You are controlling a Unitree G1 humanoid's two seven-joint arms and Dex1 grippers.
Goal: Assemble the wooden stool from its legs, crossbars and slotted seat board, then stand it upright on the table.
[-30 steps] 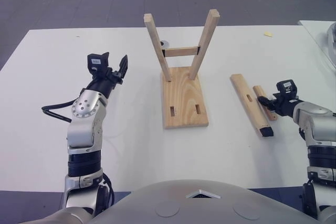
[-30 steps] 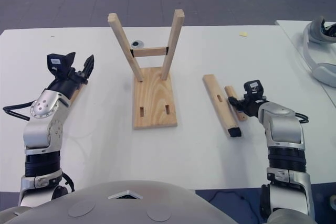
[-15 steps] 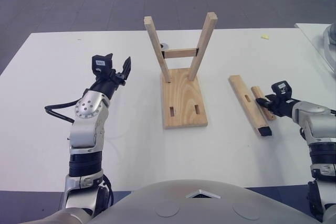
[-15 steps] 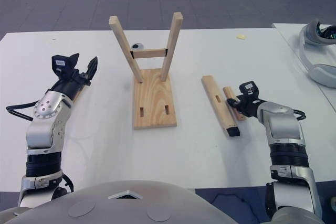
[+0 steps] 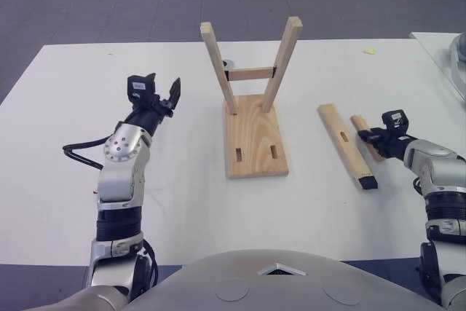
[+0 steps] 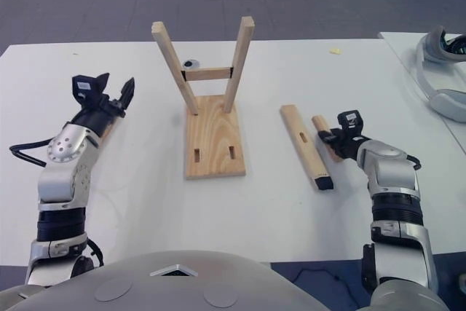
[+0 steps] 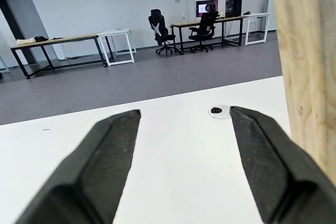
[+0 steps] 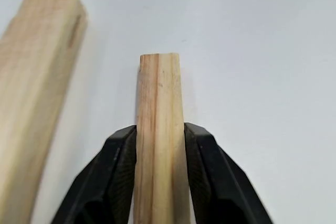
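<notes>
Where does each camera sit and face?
Eye views: on the head, facing forward and down at the table and half-built stool; both arms show.
Left wrist view: left wrist, facing across the table into the room; its open fingers show.
Right wrist view: right wrist, close on the crossbar between its fingers.
Shared: eye and right wrist views show that crossbar and the loose leg.

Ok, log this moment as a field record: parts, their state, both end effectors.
seat board: flat on table, near slots empty
standing legs: two upright at its far end, joined by a crossbar
loose leg: lying right of the board
short crossbar: beside the loose leg
right end effector: shut on the short crossbar
left end effector: open, left of the board
</notes>
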